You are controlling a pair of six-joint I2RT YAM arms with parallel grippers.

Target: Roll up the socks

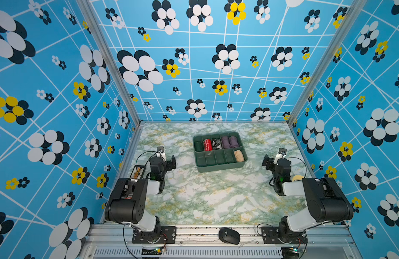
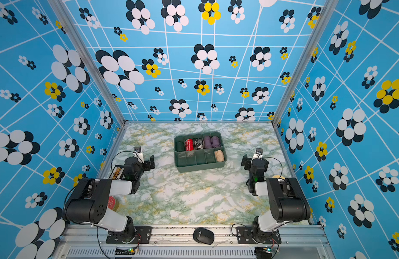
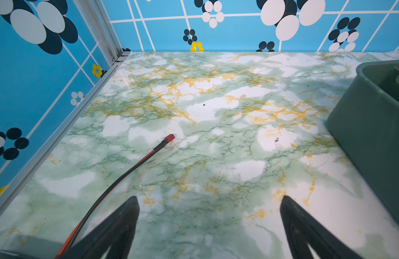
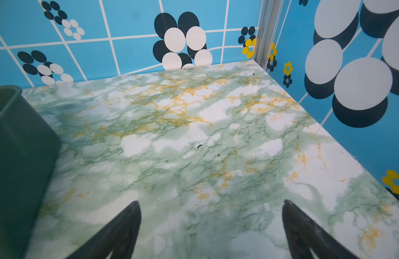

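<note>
The socks are a tan ribbed rolled bundle in the front right compartment of the green divided tray, seen in both top views. My left gripper hovers left of the tray, open, with only bare marble tabletop between its fingers. To the right of the tray my right gripper is open and holds nothing. Each wrist view shows just a side wall of the tray; the bundle is hidden there.
The tray's back row holds a dark green roll, a red patterned roll, a black-and-white roll and purple rolls. A red-tipped cable lies near the left gripper. A mouse rests on the front rail. Walls enclose three sides.
</note>
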